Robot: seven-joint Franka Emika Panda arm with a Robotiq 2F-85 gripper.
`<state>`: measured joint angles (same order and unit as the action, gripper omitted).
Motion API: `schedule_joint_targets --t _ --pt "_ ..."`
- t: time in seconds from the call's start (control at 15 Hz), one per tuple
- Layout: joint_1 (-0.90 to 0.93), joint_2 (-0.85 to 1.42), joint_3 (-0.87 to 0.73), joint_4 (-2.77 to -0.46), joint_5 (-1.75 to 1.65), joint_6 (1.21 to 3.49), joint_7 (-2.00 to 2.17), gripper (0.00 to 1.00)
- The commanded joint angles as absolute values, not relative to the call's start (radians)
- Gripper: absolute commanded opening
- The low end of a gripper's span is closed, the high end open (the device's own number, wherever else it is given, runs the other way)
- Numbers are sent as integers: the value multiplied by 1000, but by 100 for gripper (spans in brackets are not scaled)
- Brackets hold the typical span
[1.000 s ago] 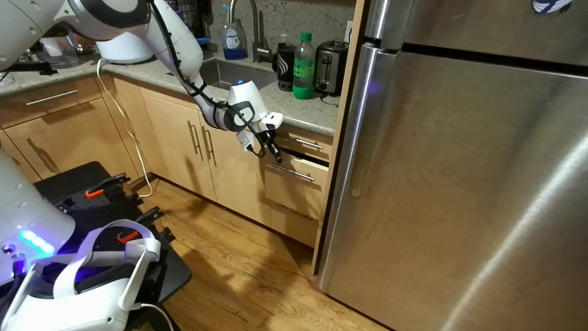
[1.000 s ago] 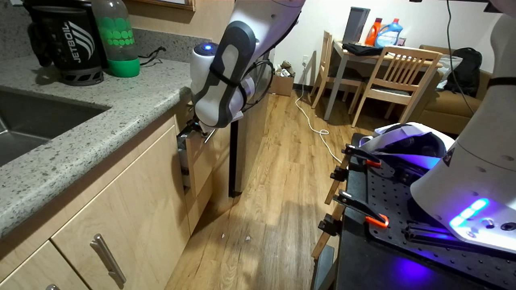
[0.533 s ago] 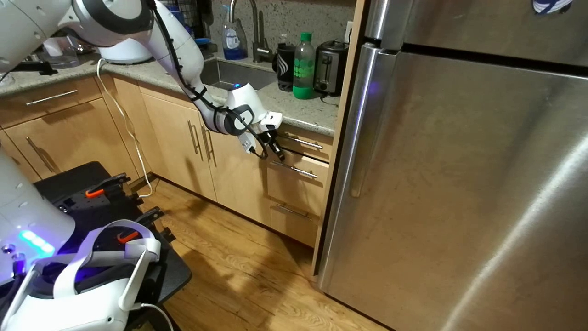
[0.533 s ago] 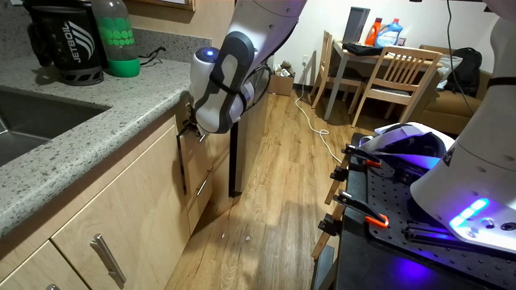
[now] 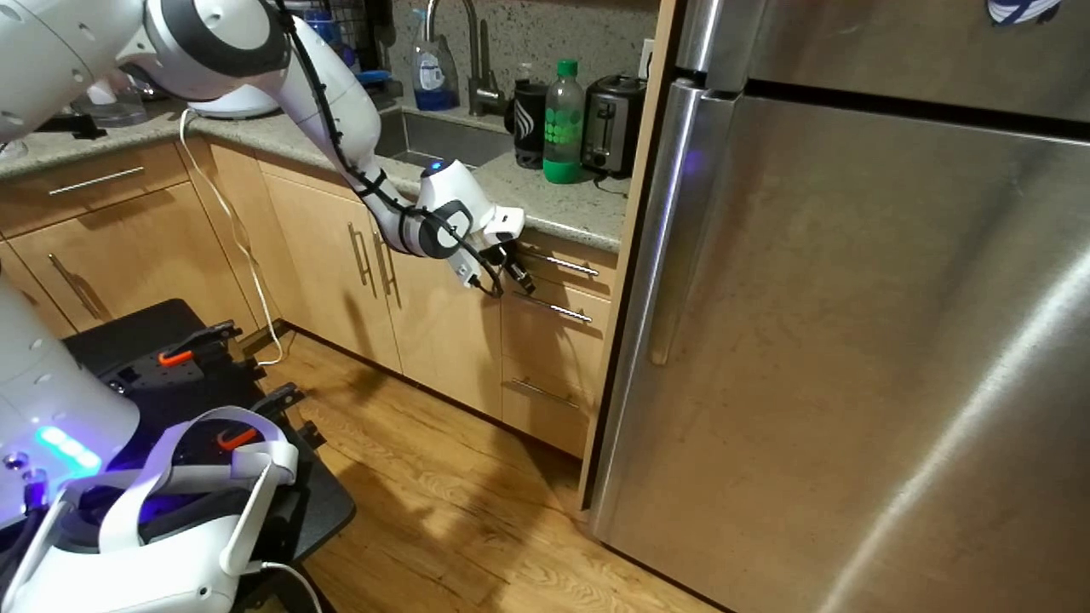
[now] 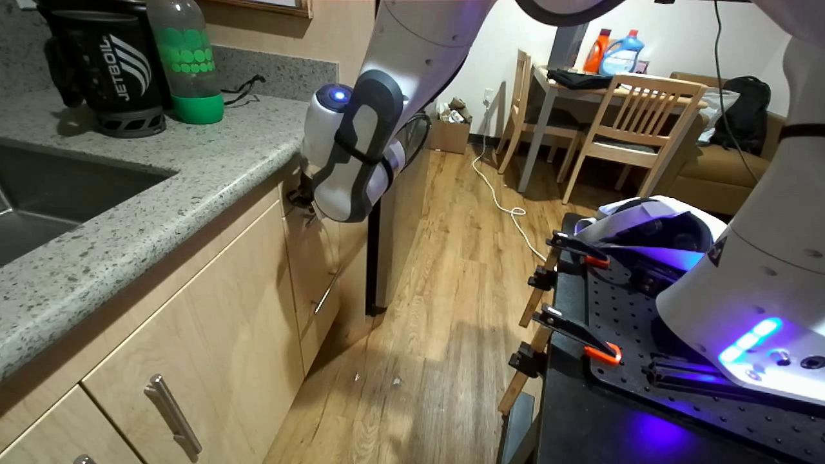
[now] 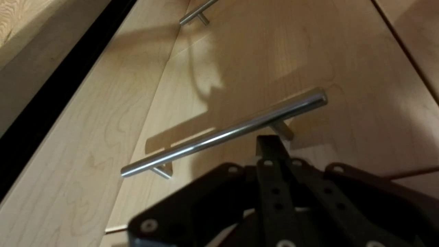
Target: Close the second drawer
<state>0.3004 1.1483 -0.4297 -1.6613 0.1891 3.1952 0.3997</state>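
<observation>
Jaws clenched together. Gripper sits just beside the bar handle of the second drawer; contact unclear. In both exterior views that drawer is closed, flush, between top drawer and bottom drawer.

In an exterior view, the second drawer sits flush, the claw near its top.
</observation>
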Motion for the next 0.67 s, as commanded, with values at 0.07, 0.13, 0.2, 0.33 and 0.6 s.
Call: schedule_joint_targets --t 0.07,0.13,0.2,0.33,0.6 --pt "322 1129 -459 -1707 215 3259 360 0" --pt "303 1152 -441 -1665 221 3225 363 1" --pt "302 1152 -443 -1667 223 3232 360 1" --pt "302 1152 -444 -1669 224 3237 359 1" --pt "304 1152 -445 -1670 225 3239 358 1"
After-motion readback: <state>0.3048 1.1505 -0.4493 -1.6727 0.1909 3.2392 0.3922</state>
